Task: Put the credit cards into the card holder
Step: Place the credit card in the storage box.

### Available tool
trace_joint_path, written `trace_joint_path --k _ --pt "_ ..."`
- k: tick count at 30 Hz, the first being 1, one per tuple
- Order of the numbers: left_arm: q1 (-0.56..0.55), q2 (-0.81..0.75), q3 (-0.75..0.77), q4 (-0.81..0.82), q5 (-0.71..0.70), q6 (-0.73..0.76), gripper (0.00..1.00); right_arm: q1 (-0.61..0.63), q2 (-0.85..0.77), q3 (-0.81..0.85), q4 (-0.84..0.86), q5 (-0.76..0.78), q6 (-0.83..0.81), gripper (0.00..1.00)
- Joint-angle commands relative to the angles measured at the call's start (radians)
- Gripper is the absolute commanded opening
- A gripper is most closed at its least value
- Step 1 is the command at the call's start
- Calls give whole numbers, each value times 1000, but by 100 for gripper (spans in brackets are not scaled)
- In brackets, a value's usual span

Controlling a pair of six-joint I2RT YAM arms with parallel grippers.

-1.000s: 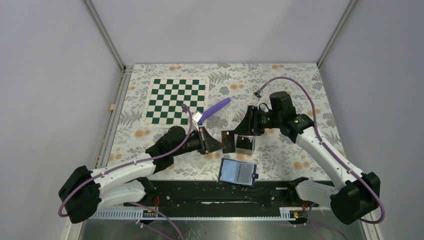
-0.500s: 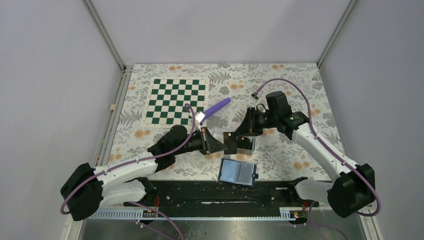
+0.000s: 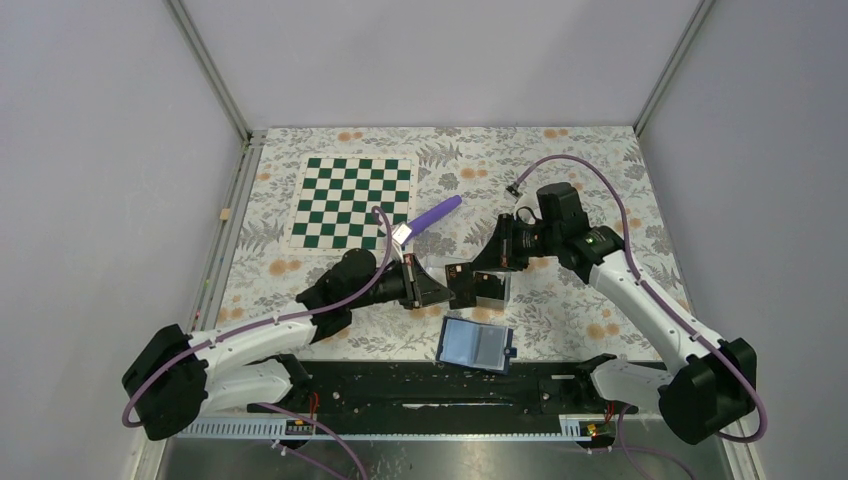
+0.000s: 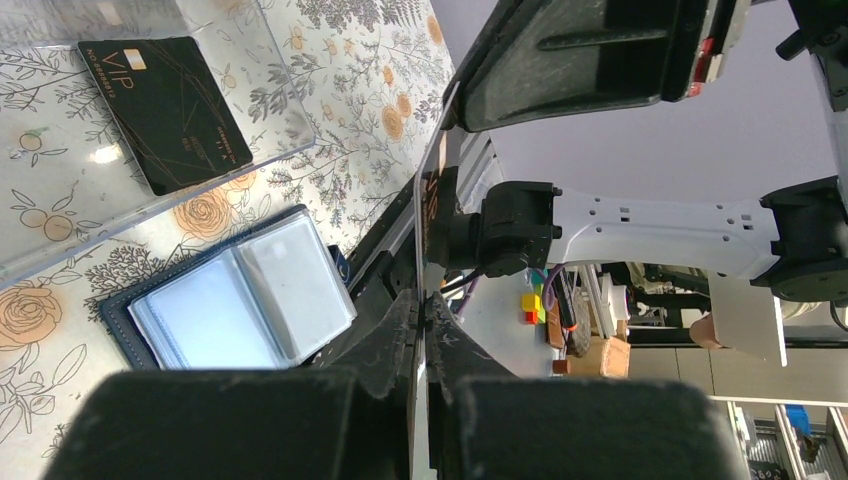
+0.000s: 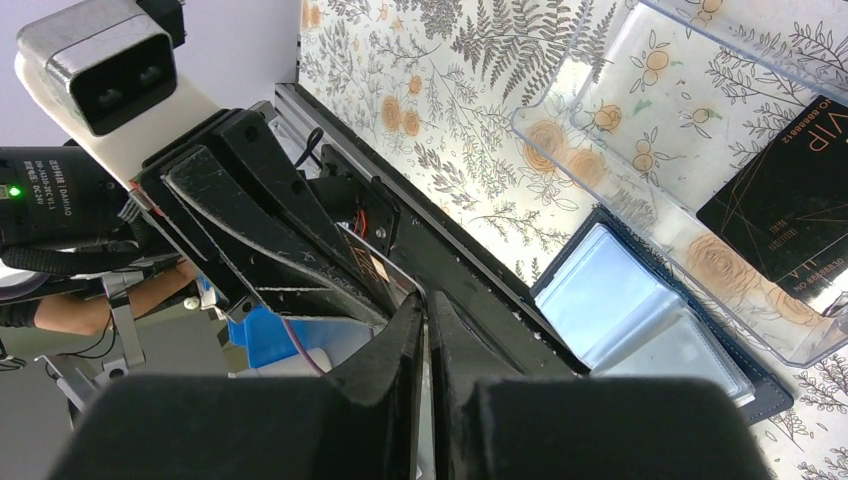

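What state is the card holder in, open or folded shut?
Open. The card holder lies spread flat, with both pale inner pockets facing up side by side, as the left wrist view shows.

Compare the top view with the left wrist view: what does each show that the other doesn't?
Only the top view: the chessboard, a purple stick, and both arms whole. Only the left wrist view: the VIP lettering on the black card in the tray, and the room beyond the table's near edge. Both: the card holder lying open near the tray, and the left gripper and right gripper both closed on the held card.
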Motion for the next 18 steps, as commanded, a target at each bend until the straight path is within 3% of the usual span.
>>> trace_joint_path --k 1,4,13,18 --pt "4 15 57 10 -7 14 0 8 -38 26 -2 -67 10 11" --pt "3 16 60 -3 -12 16 0 8 -46 16 -1 -71 8 16" --pt "3 23 68 -7 0 22 0 8 -56 2 -2 -78 -3 46" --pt "4 25 68 -14 4 26 0 8 -61 11 -11 -69 -13 55"
